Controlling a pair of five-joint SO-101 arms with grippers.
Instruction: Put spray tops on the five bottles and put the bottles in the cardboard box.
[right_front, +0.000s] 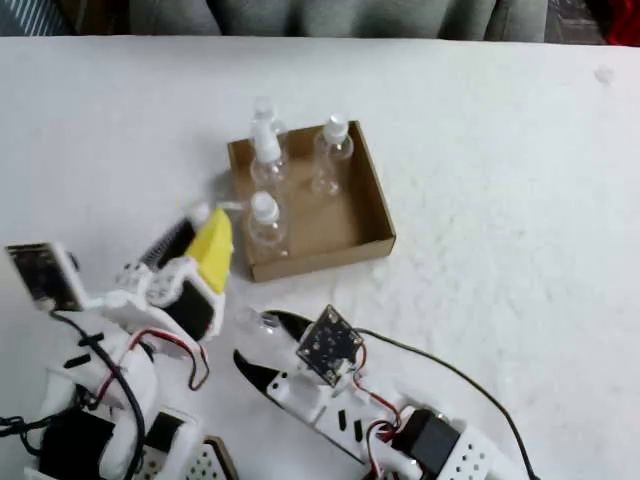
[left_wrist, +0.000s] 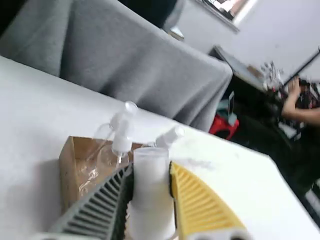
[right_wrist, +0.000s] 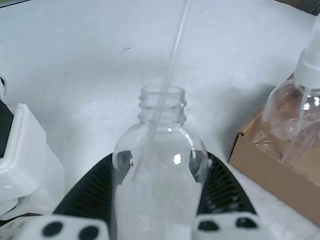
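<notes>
So, box (right_front: 320, 258) w/ capped bottles (right_front: 333, 152) (uncapped bottle (right_wrist: 159, 150) outside).

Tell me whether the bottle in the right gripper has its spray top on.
Not on: the bottle shows a bare threaded neck, with only a thin tube at its opening.

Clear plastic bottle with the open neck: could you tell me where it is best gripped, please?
Grip the clear plastic bottle by its round body, below the shoulder, from both sides, as the right gripper does, leaving the threaded neck free.
</notes>
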